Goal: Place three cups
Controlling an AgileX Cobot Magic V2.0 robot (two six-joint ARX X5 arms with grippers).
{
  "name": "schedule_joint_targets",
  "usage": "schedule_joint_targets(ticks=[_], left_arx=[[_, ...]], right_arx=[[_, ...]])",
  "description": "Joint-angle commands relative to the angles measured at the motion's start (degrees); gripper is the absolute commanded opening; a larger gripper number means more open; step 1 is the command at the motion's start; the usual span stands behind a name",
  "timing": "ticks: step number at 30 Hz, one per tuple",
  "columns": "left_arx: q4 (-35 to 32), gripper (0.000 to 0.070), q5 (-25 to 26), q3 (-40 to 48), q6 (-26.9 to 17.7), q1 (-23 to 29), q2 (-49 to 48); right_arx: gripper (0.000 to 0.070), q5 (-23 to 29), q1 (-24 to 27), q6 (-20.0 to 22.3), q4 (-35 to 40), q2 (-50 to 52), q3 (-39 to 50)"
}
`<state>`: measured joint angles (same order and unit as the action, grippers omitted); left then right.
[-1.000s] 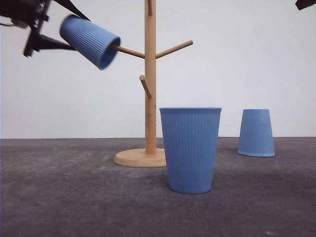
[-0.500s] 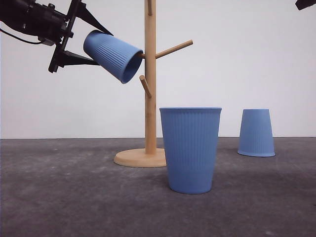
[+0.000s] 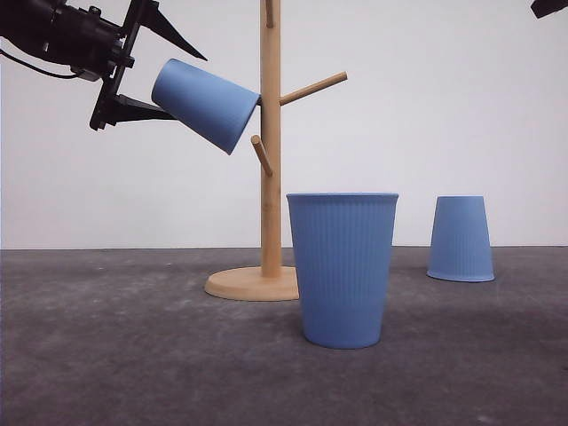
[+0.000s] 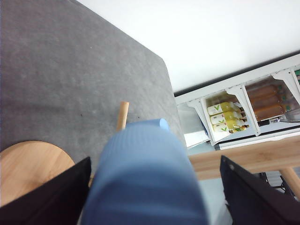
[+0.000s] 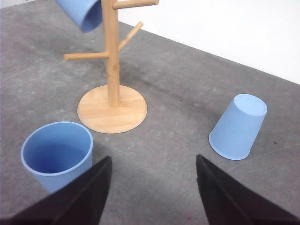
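- Nearest cup (image 3: pixel 343 269) stands upright on the table (image 3: pixel 133 355), just ahead of the rack (image 3: pixel 270 142). Looks light, thin-walled and ribbed, so I'd pinch it gently at the stiffer rim.
- Hung cup (image 3: pixel 205 104) is up on a peg; left gripper (image 3: pixel 153 68) has let go, fingers spread either side.
- Far cup (image 3: pixel 461 238) sits upside down; grab its sides.
- Right gripper (image 5: pixel 152 192) gapes, holding nothing.
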<state>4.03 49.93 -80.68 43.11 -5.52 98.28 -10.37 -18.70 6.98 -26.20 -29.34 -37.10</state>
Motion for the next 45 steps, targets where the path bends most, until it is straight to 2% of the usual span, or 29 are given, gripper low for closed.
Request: schedule_joint_targets(ticks=[1,10,17,21,25,27,31,33,36,45], left_arx=[[-0.9,0.0597,1.01,-1.57,-0.55,-0.13,0.87],[-0.88,0.06,1.16,-1.57,-1.04,0.62,0.86],[1.48,0.0599,2.45,-1.57,-7.25,4.27,-0.4],[7.28,0.0581,0.96,-1.57,-13.5,7.52,-3.0],[16.8,0.0464,-3.84,-1.57,-22.89,9.92,-6.84],[22.05,0.0432,-6.95,-1.57,-27.97,10.53,-8.9],[33.06,0.0432,-13.98,-1.39,-38.57,10.82,-13.22],[35.96,0.0432,-15.06,-0.23,-41.35,10.82,-15.4],[35.64,0.0432,-15.51,3.52,-41.5,11.14,-18.92],[24.88,0.0431,-19.04,22.57,-36.62,11.34,-32.94]], right_arx=[[0.0361,0.09,-0.26,-1.03,0.72,-0.15,-0.94],[0.0361,0.09,-0.26,-1.03,0.72,-0.13,-0.94],[0.0361,0.09,-0.26,-1.03,0.66,-0.11,-0.94],[0.0361,0.09,-0.26,-1.05,0.59,-0.11,-0.94],[0.0361,0.09,-0.26,-1.05,0.44,-0.11,-0.94],[0.0361,0.09,-0.26,-1.05,0.46,-0.11,-0.94],[0.0361,0.47,-0.26,-1.62,0.46,-0.13,-0.94],[0.0361,1.71,-0.26,-3.17,0.44,-0.13,-0.94],[0.0361,1.9,-0.24,-4.86,0.43,-0.13,-0.94],[0.0361,5.05,-0.24,-12.63,0.29,-0.17,-0.94]])
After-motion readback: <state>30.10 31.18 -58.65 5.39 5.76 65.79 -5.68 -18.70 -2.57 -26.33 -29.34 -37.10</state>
